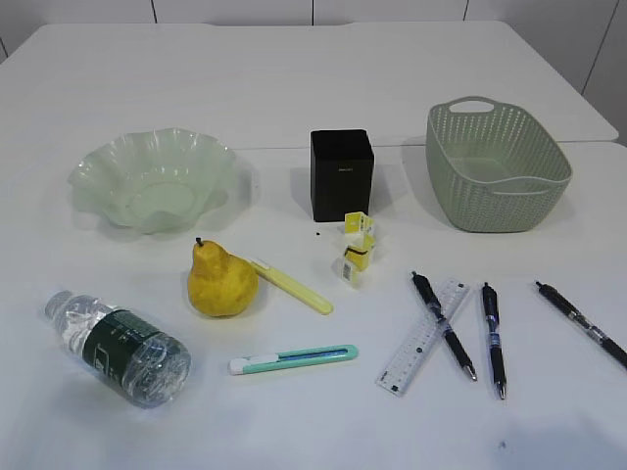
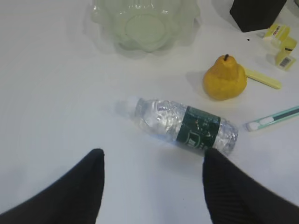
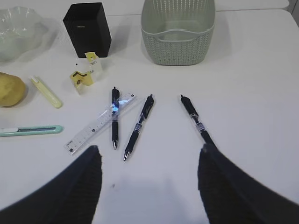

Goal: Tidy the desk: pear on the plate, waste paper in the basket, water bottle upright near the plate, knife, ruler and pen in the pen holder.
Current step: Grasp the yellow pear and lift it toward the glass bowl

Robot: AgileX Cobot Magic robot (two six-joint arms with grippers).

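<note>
On the white desk, the yellow pear [image 1: 221, 279] stands in front of the pale green plate [image 1: 98, 162]. The water bottle [image 1: 120, 348] lies on its side at the front left. My open left gripper [image 2: 152, 156] hovers well away from it, empty. The waste paper [image 1: 358, 245] sits before the black pen holder [image 1: 342, 174]. A yellow knife [image 1: 292, 286] and a teal knife [image 1: 294, 359] lie near the pear. One pen [image 1: 443, 323] crosses the clear ruler [image 1: 411, 357]. My right gripper [image 3: 149, 149] is open and empty above the desk.
The sage-green basket [image 1: 509, 201] stands at the back right, with nothing in it. Two more pens [image 1: 493, 338] [image 1: 583, 321] lie right of the ruler. Neither arm shows in the exterior view.
</note>
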